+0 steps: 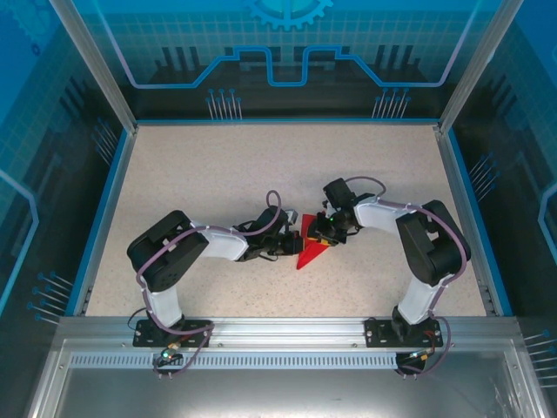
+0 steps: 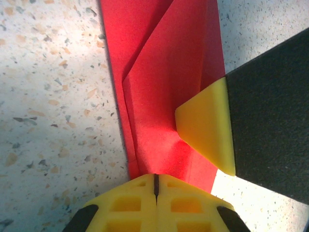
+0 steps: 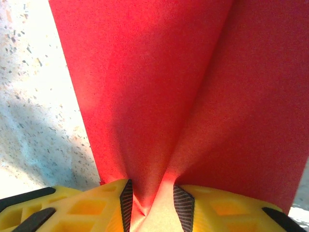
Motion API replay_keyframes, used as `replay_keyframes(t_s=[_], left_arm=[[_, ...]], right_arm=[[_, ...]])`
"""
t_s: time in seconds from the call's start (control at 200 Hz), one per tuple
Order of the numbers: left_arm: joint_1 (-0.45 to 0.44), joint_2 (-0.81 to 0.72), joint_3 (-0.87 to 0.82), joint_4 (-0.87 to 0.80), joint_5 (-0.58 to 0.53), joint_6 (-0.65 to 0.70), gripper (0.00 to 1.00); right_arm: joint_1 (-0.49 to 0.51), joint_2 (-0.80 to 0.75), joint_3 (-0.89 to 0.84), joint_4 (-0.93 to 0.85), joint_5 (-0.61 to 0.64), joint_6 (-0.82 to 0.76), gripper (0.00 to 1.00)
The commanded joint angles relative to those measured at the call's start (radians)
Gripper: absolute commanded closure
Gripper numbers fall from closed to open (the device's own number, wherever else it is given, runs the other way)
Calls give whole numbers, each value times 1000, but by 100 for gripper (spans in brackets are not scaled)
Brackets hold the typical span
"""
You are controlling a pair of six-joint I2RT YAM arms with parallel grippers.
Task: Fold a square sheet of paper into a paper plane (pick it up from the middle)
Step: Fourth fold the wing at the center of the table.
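Observation:
The square sheet of paper (image 1: 306,254) is bright red and folded to a narrow shape with a point toward the near edge. It lies mid-table between both grippers. My left gripper (image 1: 291,238) is shut, its yellow tips (image 2: 155,180) pressed down on the paper (image 2: 164,72) at its edge. One right fingertip (image 2: 205,128) rests on the paper's other side. In the right wrist view my right gripper (image 3: 150,205) has its jaws apart, and a raised fold of the paper (image 3: 159,87) runs into the gap between the ribbed pads (image 3: 126,203).
The speckled table (image 1: 218,174) is bounded by a blue rim (image 1: 104,200) and slanted metal posts (image 1: 91,61) at the back corners. Both arm bases sit on the metal rail (image 1: 278,329) at the near edge.

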Motion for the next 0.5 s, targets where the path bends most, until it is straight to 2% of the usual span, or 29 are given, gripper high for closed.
replay_keyframes(t_s=[0.0, 0.495], left_arm=[[-4, -66, 2, -36, -31, 27, 96], [-1, -70, -19, 32, 12, 5, 97]], right_arm=[[35, 132, -38, -93, 171, -3, 64], [45, 157, -28, -106, 177, 28, 62]])
